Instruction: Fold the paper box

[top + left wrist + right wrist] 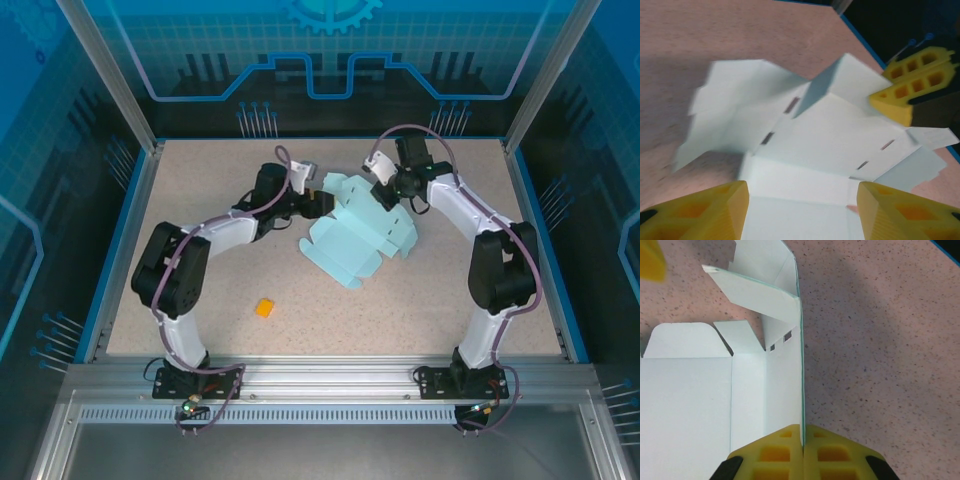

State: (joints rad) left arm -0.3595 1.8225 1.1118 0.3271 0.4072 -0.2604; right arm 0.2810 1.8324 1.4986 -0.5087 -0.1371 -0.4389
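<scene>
The paper box [355,235] is a pale light-blue die-cut sheet, partly folded, lying mid-table with flaps raised at its far side. My right gripper [803,440] is shut on the thin edge of an upright side panel of the paper box [782,390], the card pinched between its yellow fingers [775,452]. That same gripper [383,192] sits at the sheet's far right edge. My left gripper [802,200] is open, its yellow fingers [705,210] wide apart over a panel of the paper box [805,145]. From above, it [318,203] is at the sheet's far left corner.
A tiny orange block [264,307] lies on the speckled table [430,310] in front of the left arm. Blue raised edges and dark enclosure walls bound the table. The right gripper's yellow fingers [912,82] show at the upper right of the left wrist view.
</scene>
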